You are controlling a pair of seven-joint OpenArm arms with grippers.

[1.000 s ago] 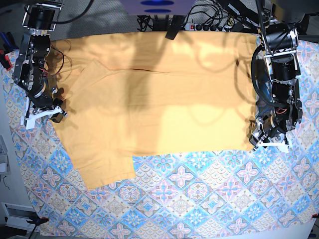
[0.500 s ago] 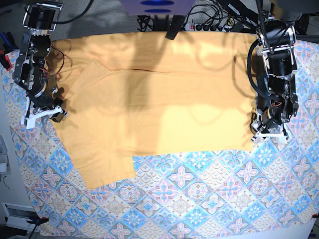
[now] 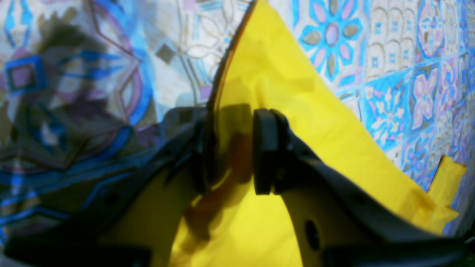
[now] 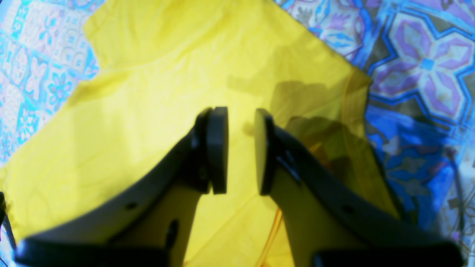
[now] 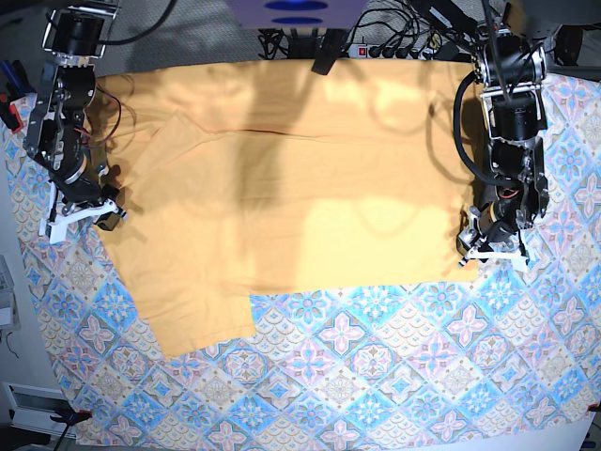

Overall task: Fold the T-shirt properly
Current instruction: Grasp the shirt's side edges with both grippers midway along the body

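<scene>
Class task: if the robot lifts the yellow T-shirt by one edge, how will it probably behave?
The T-shirt will probably droop and fold rather than hold shape: it lies flat and thin on the tablecloth, and its edge already curls between the left tool's fingers. It looks light. A one-edge lift would likely drag the rest along.

The large yellow-orange short-sleeved cloth T-shirt (image 5: pixel 291 188) lies spread nearly flat across the far half of the patterned tablecloth (image 5: pixel 376 376), one sleeve pointing toward the near-left corner.
</scene>
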